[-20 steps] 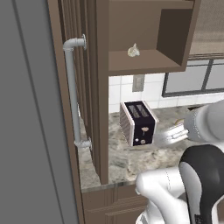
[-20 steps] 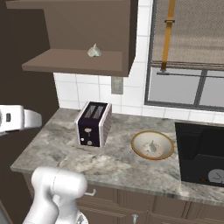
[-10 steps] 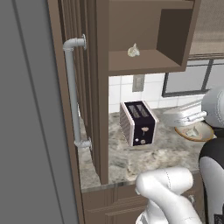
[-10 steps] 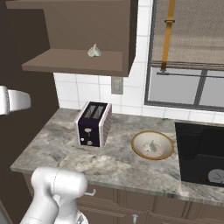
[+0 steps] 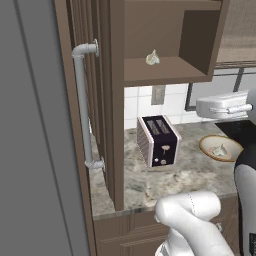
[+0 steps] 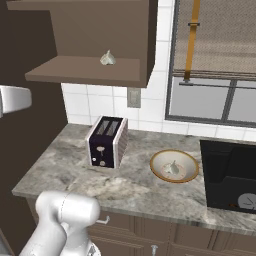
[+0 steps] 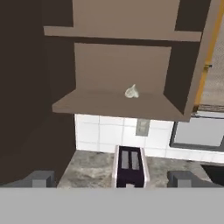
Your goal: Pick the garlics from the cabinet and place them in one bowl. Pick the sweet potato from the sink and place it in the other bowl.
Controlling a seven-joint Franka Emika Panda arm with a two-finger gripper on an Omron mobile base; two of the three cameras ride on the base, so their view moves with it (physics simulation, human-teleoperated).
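A grey-veined stone counter runs under white wall tiles, with a dark brown cabinet hung above it and a window with a woven blind to the right. One garlic bulb sits on the open cabinet shelf, near the middle of the board and back from its front edge; in the hand view it lies straight ahead on that shelf. Below it a dark toaster stands on the counter, and to its right the tan bowl holds a second garlic bulb. The black sink is recessed into the counter just right of the bowl, with a faint orange-brown speck, likely the sweet potato, low in the basin. The gripper hangs in free air in front of the cabinet, above the counter and near the height of the cabinet shelf; its two finger tips stand wide apart with nothing between them, touching nothing. The shelf opening is bounded by a side wall on the right and a dark panel on the left, with bare board around the bulb. At far left a tall brown wooden panel with a pipe handle closes off that side.
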